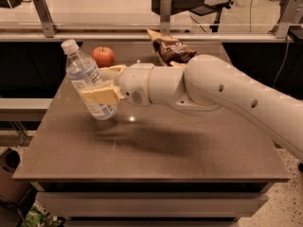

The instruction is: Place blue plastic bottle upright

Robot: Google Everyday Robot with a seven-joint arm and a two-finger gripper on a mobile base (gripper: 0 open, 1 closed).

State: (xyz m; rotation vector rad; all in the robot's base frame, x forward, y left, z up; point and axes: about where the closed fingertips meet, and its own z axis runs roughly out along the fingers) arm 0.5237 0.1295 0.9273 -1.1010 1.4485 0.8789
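Observation:
The blue plastic bottle [87, 82] is clear and ribbed, with a white cap at upper left and a pale label. My gripper [102, 84] is shut on its middle, reaching in from the right on the white arm. The bottle hangs above the left part of the brown table [151, 145], tilted with its cap up and leaning left and its base low, close over the tabletop. One yellowish finger [100, 95] crosses the front of the bottle; the other shows behind it.
A red apple [103, 56] sits at the table's back left, just behind the bottle. A brown snack bag [169, 50] lies at the back middle. A glass railing with metal posts [164, 8] runs behind the table.

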